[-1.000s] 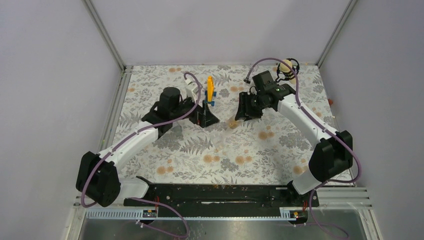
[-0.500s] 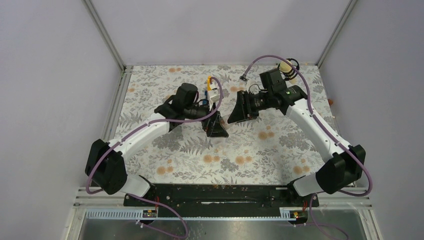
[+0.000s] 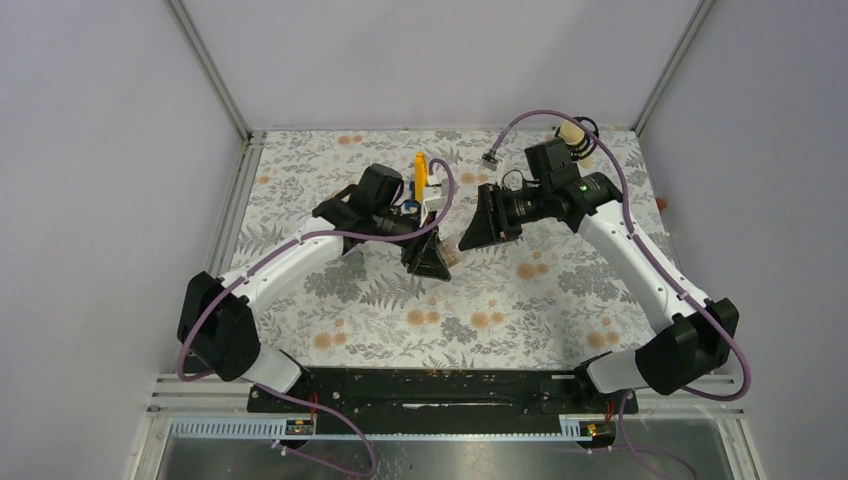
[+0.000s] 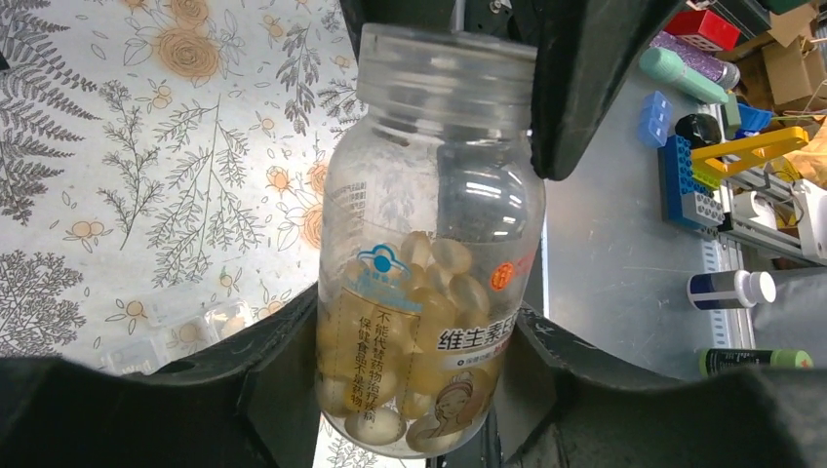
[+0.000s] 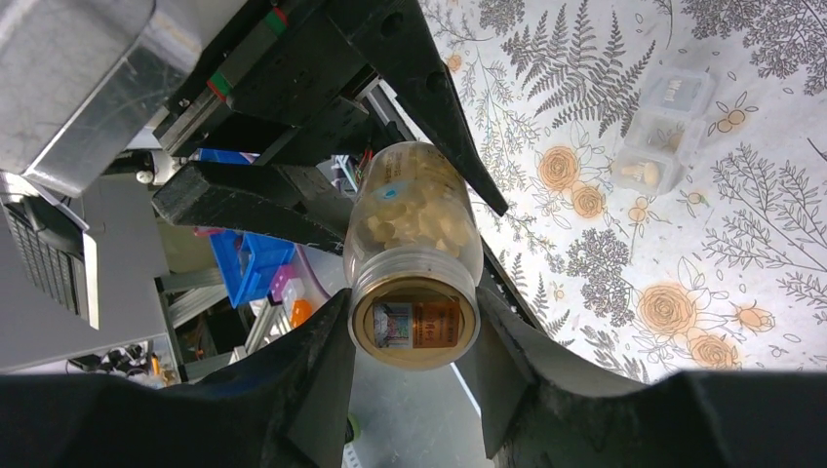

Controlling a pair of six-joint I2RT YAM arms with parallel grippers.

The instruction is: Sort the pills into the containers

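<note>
Top view: a second ago the arms were apart. Both have swung in since and now face each other mid-worktop (image 3: 520, 310), just in front of the orange upright piece (image 3: 421, 175). Left tool (image 3: 440, 258) and right tool (image 3: 468, 237) meet on the pill bottle (image 3: 455, 245), which is off the worktop, held between them. I read that as the two-handed hold for getting the cap off, so no sorting is done yet. The bottle's long axis runs along the line between the tools, lower-left to upper-right in this view.

Left wrist: the left tool is clamped on the bottle's lower body, fingers (image 4: 278, 385) either side of the label. The cap (image 4: 444, 60) is on and points away from this tool, toward the right one. Pale capsules sit piled at the base end, so I judge the cap isn't the low end. The clear pill organiser (image 4: 176, 331) lies on the worktop beyond, apart from the bottle.

Right wrist: looking straight down the axis at the cap. The right tool is narrowed onto it, a finger (image 5: 312, 375) tight against each side; it looks like contact, not a gap. I can't tell the organiser's lid state. A few pale bits show in some cells.
</note>
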